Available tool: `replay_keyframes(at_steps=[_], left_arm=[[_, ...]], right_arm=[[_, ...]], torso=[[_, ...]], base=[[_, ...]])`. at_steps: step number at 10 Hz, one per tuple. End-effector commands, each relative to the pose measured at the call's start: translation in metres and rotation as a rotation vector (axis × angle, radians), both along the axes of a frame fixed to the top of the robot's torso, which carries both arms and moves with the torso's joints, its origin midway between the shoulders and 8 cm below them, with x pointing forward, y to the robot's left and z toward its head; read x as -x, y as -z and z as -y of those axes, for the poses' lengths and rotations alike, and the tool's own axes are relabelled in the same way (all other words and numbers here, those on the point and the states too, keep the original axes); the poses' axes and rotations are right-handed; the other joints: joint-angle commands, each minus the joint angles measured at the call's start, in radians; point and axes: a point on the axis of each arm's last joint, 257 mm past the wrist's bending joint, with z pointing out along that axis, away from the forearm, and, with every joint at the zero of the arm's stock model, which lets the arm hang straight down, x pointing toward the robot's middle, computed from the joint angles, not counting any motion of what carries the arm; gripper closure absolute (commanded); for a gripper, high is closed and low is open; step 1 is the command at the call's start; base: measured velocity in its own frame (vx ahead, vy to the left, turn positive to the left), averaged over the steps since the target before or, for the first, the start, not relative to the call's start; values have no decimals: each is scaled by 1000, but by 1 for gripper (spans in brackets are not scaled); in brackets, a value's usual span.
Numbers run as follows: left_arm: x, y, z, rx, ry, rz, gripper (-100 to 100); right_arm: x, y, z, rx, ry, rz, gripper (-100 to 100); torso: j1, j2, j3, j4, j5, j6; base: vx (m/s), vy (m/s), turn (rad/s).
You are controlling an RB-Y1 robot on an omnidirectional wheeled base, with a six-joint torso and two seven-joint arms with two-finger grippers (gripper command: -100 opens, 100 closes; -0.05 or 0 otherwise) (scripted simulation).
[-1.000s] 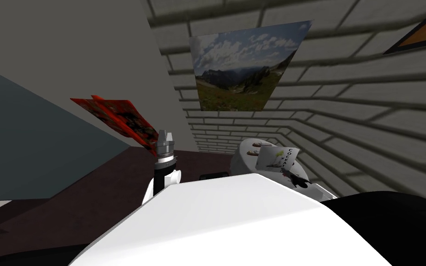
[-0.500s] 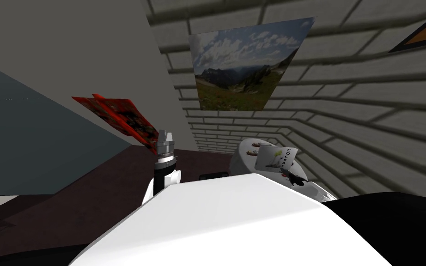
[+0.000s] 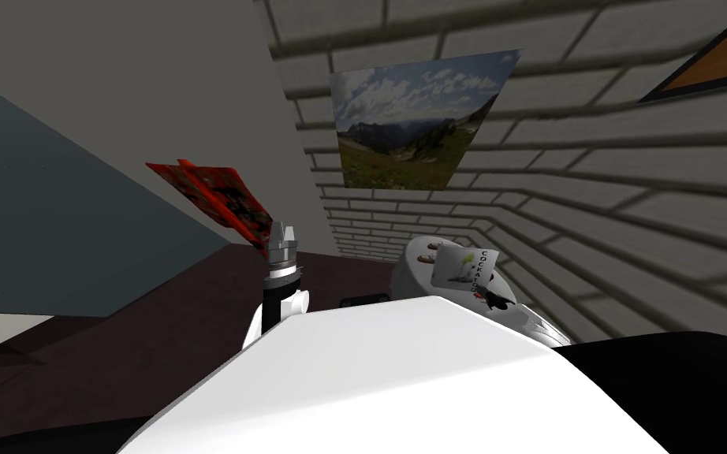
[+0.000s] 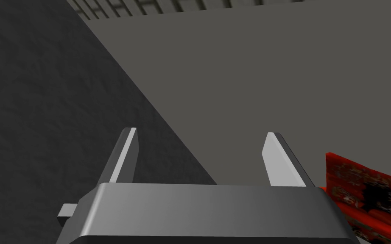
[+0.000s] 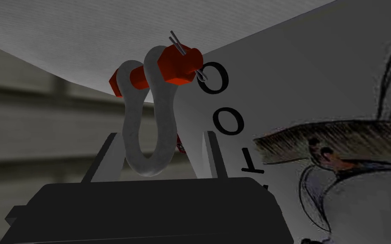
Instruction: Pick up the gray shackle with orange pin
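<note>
My right gripper [image 5: 160, 134] has its fingers narrow around the gray shackle [image 5: 150, 167]. The bow sits at the gripper body and the orange pin [image 5: 175, 63] is past the fingertips, just beside the printed card [image 5: 309, 76]. My left gripper [image 4: 201, 132] stands wide and holds nothing, off to the card's left.

Orange pin [image 5: 177, 63] partly hidden behind shackle [image 5: 148, 164] bow, printed card [image 5: 317, 84] and red poster [image 4: 368, 199] cropped by edges

One shackle [image 5: 149, 127], one card [image 3: 462, 268], one red booklet [image 3: 216, 197].
</note>
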Motion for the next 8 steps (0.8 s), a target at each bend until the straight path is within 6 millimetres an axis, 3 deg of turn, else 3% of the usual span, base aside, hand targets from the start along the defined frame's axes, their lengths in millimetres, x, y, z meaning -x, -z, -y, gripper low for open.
replay_keyframes(at_steps=[1,4,5,6,8], left_arm=[[0,0,0,0,0,0,0],[0,0,0,0,0,0,0],[0,0,0,0,0,0,0],[0,0,0,0,0,0,0],[0,0,0,0,0,0,0]], right_arm=[[0,0,0,0,0,0,100],[0,0,0,-1,2,3,100],[0,0,0,-1,2,3,0],[6,-6,2,3,-12,4,100],[14,-10,4,3,-26,6,100]], torso=[[0,0,0,0,0,0],[1,-2,-2,-1,0,-1],[1,-3,-2,-1,0,-1],[1,-3,-2,-1,0,-1],[4,-9,-5,-2,1,-1]], base=[[0,0,0],[0,0,0],[0,0,0],[81,22,-104],[106,54,-95]])
